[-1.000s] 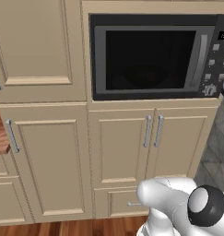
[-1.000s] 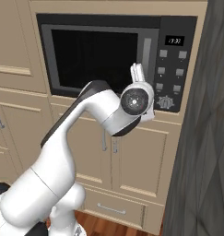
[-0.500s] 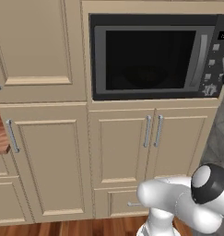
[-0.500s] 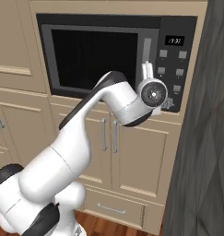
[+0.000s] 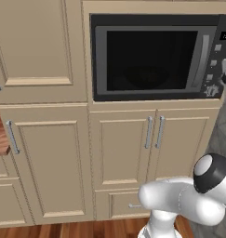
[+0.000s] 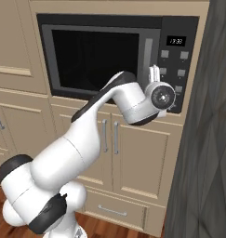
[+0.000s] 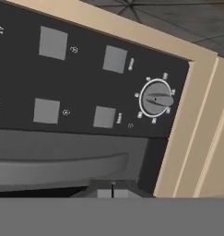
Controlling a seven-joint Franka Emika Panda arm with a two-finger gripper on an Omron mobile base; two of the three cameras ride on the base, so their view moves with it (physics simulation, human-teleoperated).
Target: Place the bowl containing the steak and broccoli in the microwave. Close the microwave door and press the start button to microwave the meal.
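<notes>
In the left base view, the microwave [image 5: 156, 58] sits built into the beige cabinets [image 5: 123, 148], and the microwave door [image 5: 149, 59] lies flush and closed, its vertical silver handle [image 5: 203, 60] next to the button panel [image 5: 221, 56] at the right edge of the unit. Behind the dark glass a faint round shape shows low in the cavity; it may be the bowl, but it is too dim to say, and the steak and broccoli cannot be made out. So the step in hand is, as I judge it, pressing start.

In the right base view, the arm reaches up across the lower right corner of the door, and the gripper [image 6: 153, 74] points upward just in front of the panel's left column of buttons [image 6: 164, 54], below the lit display [image 6: 176, 41]. Its fingers look pressed together with nothing between them, which suits a poke with one blunt tip.

In the hand view, the panel fills the upper left: four grey square buttons [image 7: 53, 43] in two rows and a round dial [image 7: 156, 98] near the panel's corner by the beige frame. The closed fingertips [image 7: 112, 191] sit at the bottom, over the door's edge and not yet over any button. The labels are too small to read, so which square is start cannot be told. To do this well, centre the tip on the chosen square, push straight in along the finger axis, and stay clear of the dial and the handle.
</notes>
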